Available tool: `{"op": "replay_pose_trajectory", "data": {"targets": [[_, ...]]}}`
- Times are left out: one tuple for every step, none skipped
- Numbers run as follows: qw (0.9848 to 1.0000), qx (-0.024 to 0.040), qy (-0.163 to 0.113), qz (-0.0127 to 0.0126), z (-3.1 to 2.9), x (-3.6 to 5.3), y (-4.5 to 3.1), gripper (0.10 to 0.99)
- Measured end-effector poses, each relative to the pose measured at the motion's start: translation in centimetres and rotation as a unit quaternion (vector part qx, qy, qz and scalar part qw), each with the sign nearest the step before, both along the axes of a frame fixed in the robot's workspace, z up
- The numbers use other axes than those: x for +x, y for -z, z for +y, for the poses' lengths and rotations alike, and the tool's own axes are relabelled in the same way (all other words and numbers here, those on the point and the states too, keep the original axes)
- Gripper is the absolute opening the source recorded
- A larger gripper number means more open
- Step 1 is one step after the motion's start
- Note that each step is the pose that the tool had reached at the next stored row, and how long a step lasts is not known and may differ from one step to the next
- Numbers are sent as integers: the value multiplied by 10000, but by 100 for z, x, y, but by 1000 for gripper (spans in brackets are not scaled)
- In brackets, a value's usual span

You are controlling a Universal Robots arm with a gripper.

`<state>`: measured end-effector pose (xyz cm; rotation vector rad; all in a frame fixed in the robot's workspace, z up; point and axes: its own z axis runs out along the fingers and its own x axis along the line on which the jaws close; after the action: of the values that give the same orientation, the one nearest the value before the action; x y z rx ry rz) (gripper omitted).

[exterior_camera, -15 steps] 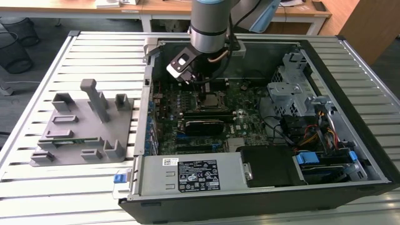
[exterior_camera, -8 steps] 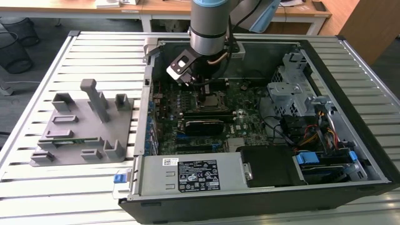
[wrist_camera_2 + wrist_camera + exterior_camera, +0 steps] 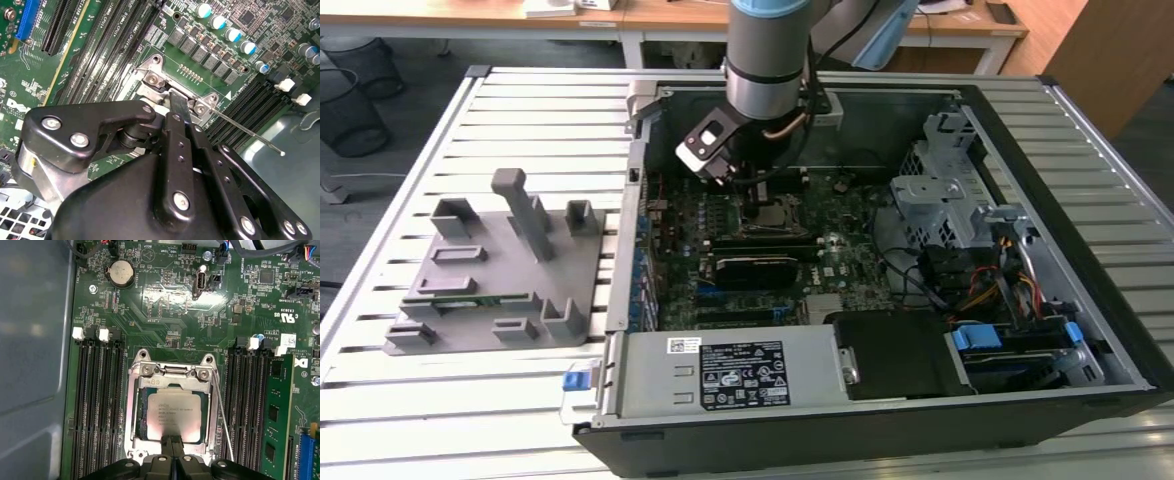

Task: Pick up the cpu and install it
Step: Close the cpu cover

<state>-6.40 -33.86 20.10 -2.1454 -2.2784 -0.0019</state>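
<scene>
The gripper (image 3: 172,440) hangs low inside the computer case (image 3: 881,445), its two fingertips drawn together with barely a slit between them and nothing clamped. The cpu (image 3: 170,412) lies flat inside the socket frame (image 3: 131,410) on the motherboard (image 3: 165,300), silver top up. The fingertips meet over the chip's edge; whether they actually press on it is hard to tell.

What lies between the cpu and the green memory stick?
Going from the cpu to the memory stick: the socket frame, its thin lever, then empty black slots, as the first wrist view shows.
</scene>
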Motion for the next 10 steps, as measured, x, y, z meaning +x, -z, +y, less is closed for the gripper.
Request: {"op": "replay_pose_trajectory", "data": {"targets": [[10000, 0, 0, 0, 0, 4, 2, 106], [10000, -1, 0, 1, 0, 10, 3, 106], [10000, -1, 0, 1, 0, 15, 4, 106], [10000, -2, 0, 1, 0, 20, 6, 106], [10000, -2, 0, 2, 0, 27, 8, 106], [10000, 0, 0, -1, 1, 33, 11, 106], [10000, -1, 0, 1, 0, 39, 11, 106], [10000, 0, 0, 0, 1, 45, 13, 106], [10000, 0, 0, 0, 1, 50, 13, 106], [10000, 1, -1, -1, 1, 54, 14, 106]]}}
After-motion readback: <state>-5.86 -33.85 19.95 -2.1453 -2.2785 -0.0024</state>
